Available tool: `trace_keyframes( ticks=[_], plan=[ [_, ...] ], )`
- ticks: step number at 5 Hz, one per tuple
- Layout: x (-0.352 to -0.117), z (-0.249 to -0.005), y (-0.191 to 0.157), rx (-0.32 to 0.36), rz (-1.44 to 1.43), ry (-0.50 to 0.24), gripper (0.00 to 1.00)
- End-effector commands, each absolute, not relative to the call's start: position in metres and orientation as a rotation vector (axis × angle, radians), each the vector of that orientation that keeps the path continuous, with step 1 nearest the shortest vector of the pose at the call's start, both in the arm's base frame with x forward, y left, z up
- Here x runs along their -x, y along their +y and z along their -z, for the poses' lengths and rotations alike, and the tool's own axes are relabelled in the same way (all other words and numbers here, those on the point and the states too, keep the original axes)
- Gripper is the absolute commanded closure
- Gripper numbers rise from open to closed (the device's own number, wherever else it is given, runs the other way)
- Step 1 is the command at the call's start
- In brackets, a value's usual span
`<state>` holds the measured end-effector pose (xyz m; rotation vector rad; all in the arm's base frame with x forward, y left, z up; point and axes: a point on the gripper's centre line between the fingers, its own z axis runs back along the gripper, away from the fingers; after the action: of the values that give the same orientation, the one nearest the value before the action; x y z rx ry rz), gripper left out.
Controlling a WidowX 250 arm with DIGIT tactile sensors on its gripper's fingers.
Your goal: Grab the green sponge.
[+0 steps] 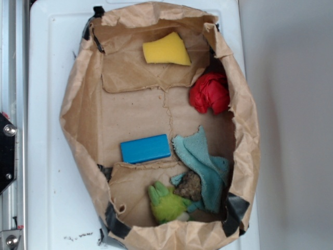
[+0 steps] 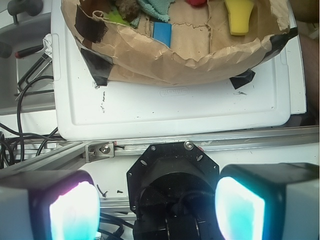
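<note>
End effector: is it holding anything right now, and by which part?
Nothing. The end effector is open with an empty gap, back over the rail; the green sponge lies untouched in the paper bag.

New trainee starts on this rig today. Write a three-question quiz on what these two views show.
1. True or false: the yellow foam sponge block touches the blue rectangular block.
2. What lies beside the blue block in the exterior view? A) the teal terry cloth B) the crumpled red cloth C) the sponge
3. In the wrist view, how do the fingers of the gripper stand?

Key:
1. False; they lie apart in the torn brown paper bag.
2. A
3. Wide apart, holding nothing, well short of the bag on the white tray.
</note>
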<state>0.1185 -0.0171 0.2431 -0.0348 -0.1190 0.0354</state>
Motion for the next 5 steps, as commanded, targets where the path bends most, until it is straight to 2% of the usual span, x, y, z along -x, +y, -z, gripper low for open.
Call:
trace_keyframes(
  ticks=[1,2,5],
  plan=[
    [-0.119,-0.243,-0.017,0.035,-0.035,-0.119,0.00],
    [-0.150,-0.240,-0.020,0.045,-0.053,-0.148,0.00],
    [-0.216,-0.217,-0.006,0.054,-0.097,-0.194,0.00]
  ],
)
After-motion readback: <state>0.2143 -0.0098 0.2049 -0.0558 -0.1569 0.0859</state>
